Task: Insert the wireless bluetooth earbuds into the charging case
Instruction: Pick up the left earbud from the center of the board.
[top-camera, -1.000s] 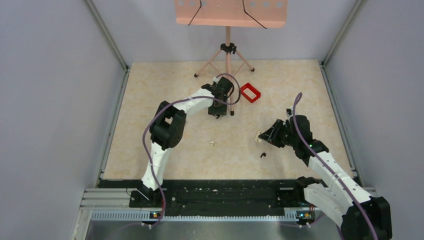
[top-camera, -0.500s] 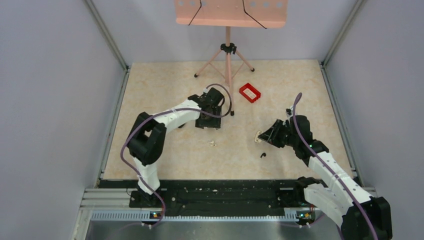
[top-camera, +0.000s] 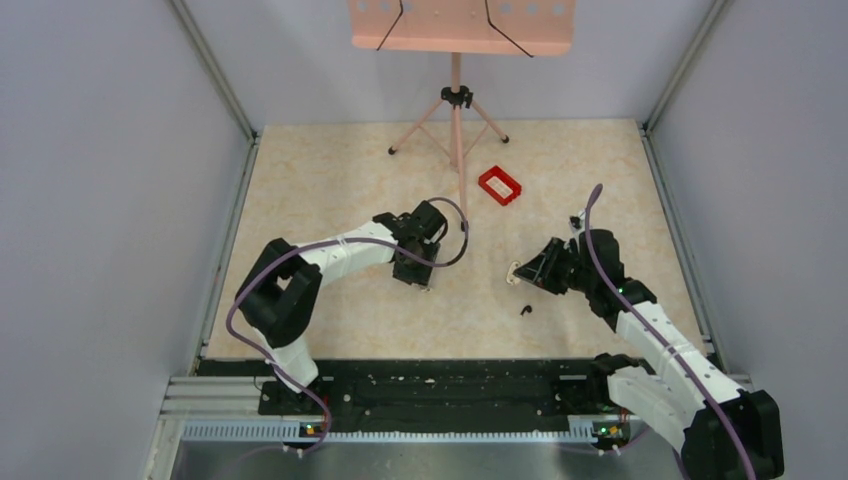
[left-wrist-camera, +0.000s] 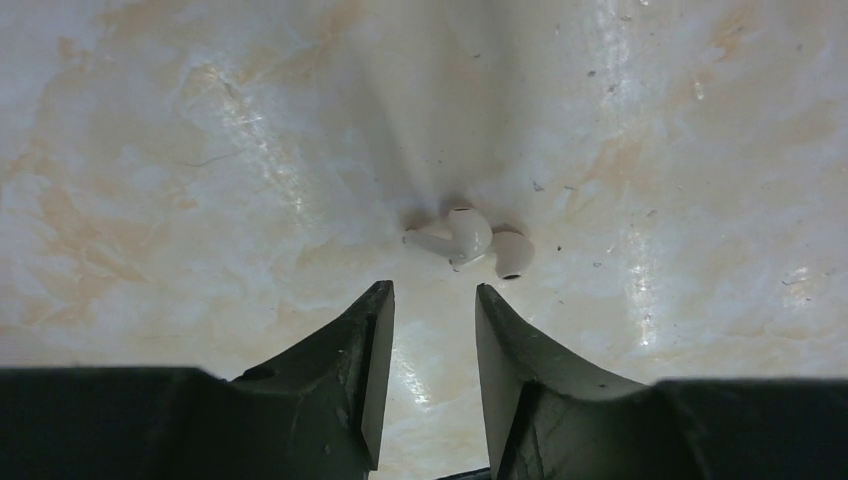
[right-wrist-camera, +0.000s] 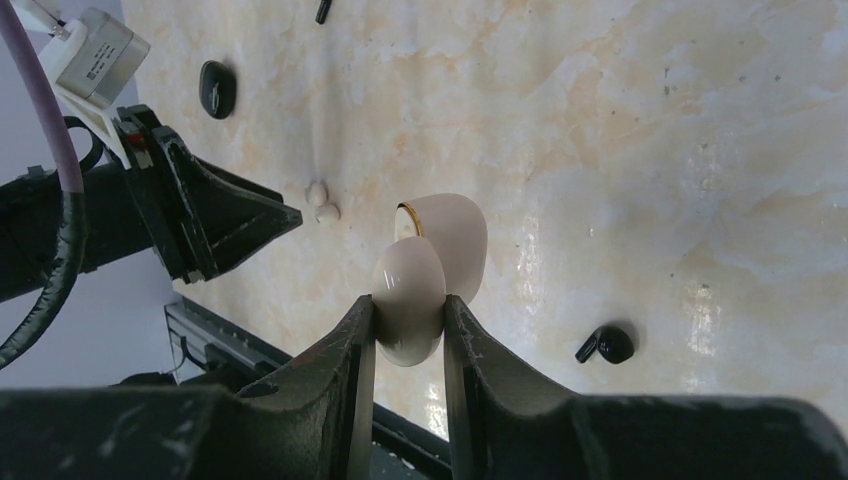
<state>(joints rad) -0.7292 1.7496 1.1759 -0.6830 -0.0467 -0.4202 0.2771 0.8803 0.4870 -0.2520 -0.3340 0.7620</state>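
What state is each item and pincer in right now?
Cream charging case: lid open, clamped in right pincer.
White earbuds: loose on table, side by side.
Black earbud: loose on table.
Black case: appears shut, on table.
Left pincer: open, empty, near white earbuds.

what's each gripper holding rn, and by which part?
Right gripper: the open cream charging case, pinched across the nearer of its two shells. Left gripper: nothing, jaws open just short of the white earbuds.
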